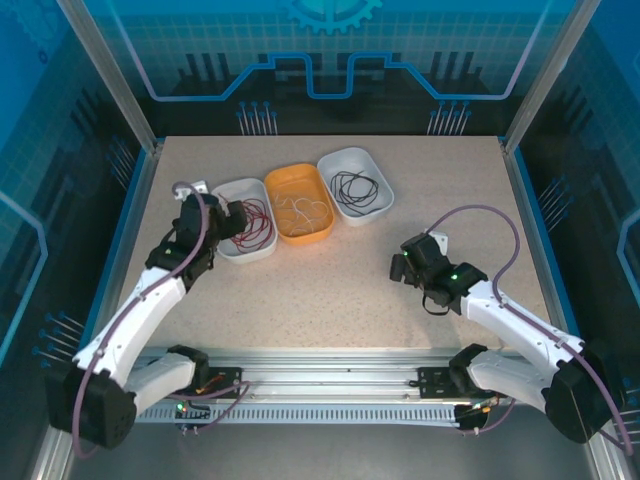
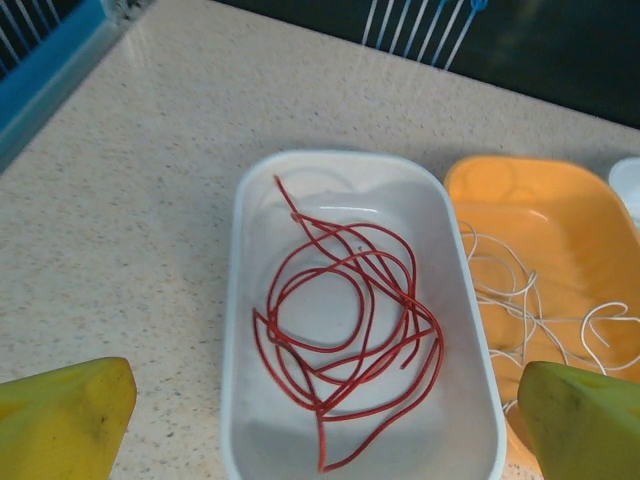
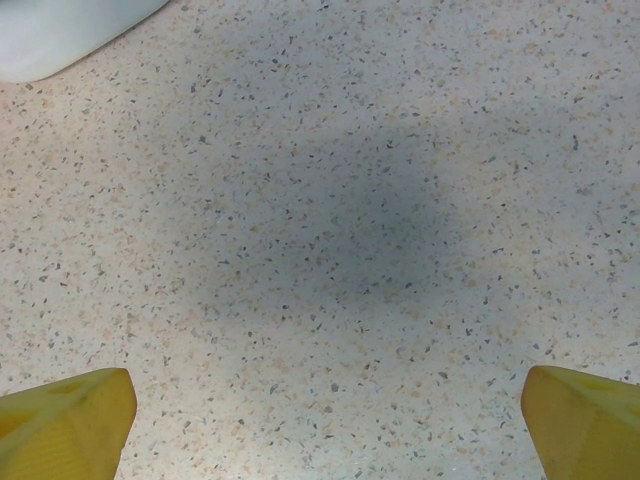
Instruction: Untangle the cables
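Lifting the left gripper (image 2: 325, 410) straight up seems best — its jaws stand wide over the red cable (image 2: 345, 332), coiled alone in the white tray (image 2: 240, 300) — so no fingertip snags a loop.

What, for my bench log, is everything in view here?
table: 1, speckled beige, under everything
orange tray: 1, orange, middle of the row of trays on the far half of the table
white trays: 2, white, either side of the orange one
red cable: 1, red, looped in the left white one
white cable: 1, white, in the orange one
black cable: 1, black, in the right white one
arms: 2, black and white, near edge
left gripper: 1, yellow fingers, open above the red one
right gripper: 1, yellow fingers, open over bare tabletop
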`<move>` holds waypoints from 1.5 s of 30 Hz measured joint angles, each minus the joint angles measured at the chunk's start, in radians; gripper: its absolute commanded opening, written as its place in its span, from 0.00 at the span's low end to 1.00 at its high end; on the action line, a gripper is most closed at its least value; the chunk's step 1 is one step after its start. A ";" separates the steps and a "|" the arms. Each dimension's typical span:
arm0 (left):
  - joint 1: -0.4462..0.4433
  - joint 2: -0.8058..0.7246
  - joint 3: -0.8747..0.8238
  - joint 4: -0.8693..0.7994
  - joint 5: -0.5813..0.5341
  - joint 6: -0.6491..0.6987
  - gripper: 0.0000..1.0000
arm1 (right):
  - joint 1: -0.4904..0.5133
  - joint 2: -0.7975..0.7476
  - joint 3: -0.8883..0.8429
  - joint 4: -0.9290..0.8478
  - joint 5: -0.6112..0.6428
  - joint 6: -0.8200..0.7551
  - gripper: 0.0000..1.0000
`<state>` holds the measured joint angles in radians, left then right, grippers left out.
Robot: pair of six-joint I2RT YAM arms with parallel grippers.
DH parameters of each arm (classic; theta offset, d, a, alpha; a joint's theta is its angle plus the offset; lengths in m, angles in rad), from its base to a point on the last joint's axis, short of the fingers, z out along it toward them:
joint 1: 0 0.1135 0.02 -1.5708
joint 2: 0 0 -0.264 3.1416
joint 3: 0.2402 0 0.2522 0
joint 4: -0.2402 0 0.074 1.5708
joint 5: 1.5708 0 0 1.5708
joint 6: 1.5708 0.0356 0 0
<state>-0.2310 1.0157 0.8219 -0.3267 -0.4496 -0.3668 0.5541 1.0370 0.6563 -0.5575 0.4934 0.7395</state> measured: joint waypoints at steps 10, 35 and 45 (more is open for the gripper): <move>0.006 -0.280 -0.315 0.140 -0.062 0.054 0.99 | -0.023 -0.053 0.000 0.040 0.068 -0.100 1.00; 0.306 0.033 -0.722 1.150 0.255 0.238 0.99 | -0.353 -0.055 -0.272 0.759 -0.024 -0.594 1.00; 0.319 0.367 -0.720 1.485 0.377 0.239 0.99 | -0.423 -0.013 -0.410 1.025 -0.137 -0.660 1.00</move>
<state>0.0875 1.3827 0.1020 1.1584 -0.0723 -0.1280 0.1310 1.0245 0.2462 0.4679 0.3569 0.0799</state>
